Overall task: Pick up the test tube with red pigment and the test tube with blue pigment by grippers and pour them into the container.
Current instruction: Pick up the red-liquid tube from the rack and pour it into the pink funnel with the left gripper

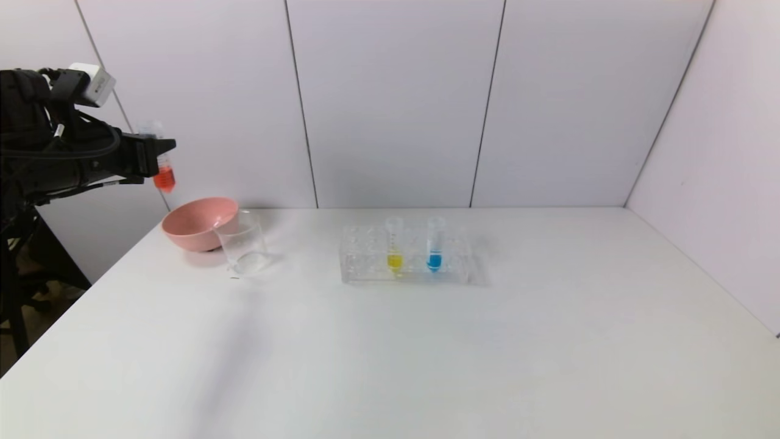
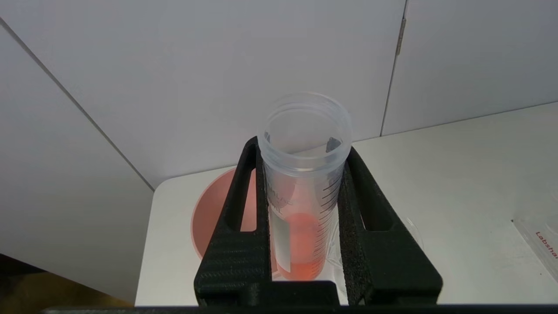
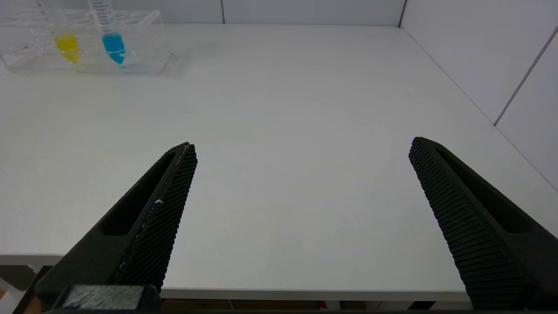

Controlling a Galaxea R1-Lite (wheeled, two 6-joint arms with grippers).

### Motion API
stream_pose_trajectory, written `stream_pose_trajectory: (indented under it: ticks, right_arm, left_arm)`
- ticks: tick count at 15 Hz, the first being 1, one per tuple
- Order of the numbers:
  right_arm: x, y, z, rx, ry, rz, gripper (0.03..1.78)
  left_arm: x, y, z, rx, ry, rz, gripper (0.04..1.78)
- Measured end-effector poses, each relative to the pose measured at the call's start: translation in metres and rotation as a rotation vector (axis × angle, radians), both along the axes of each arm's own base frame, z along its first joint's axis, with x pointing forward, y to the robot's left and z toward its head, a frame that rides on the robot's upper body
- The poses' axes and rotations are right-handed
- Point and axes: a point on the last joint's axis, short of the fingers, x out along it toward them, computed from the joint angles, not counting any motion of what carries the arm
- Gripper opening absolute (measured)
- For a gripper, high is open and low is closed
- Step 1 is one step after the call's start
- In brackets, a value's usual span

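Observation:
My left gripper (image 1: pixel 161 149) is shut on the test tube with red pigment (image 1: pixel 163 174), holding it upright high above the table's far left, over the pink bowl. In the left wrist view the tube (image 2: pixel 301 209) sits clamped between the two black fingers (image 2: pixel 244 209), its open mouth towards the camera. The container (image 1: pixel 242 244), a clear glass beaker, stands on the table below and to the right of the held tube. The test tube with blue pigment (image 1: pixel 434 244) stands in the clear rack (image 1: pixel 365 268); it also shows in the right wrist view (image 3: pixel 112 41). My right gripper (image 3: pixel 301 148) hangs open at the table's near edge.
A pink bowl (image 1: pixel 198 222) sits just left of the beaker, touching or nearly touching it. A yellow-liquid tube (image 1: pixel 394 247) stands in the rack left of the blue one. White wall panels close off the back and right of the white table (image 1: pixel 426 353).

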Motion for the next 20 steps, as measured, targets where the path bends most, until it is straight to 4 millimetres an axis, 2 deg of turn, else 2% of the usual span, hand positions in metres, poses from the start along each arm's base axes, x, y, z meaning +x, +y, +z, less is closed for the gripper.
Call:
stream_pose_trajectory:
  ticks: [8,15,20]
  right_arm:
    - [0.000,0.000,0.000,0.000,0.000,0.000,1.77]
    - [0.000,0.000,0.000,0.000,0.000,0.000,1.77]
    - [0.000,0.000,0.000,0.000,0.000,0.000,1.77]
  left_arm:
    - [0.000,0.000,0.000,0.002,0.041,-0.039,0.46]
    - [0.002,0.021,0.009,0.211,0.123,-0.103,0.46]
    - [0.016,0.024,0.001,0.339,0.138,-0.217,0.46]
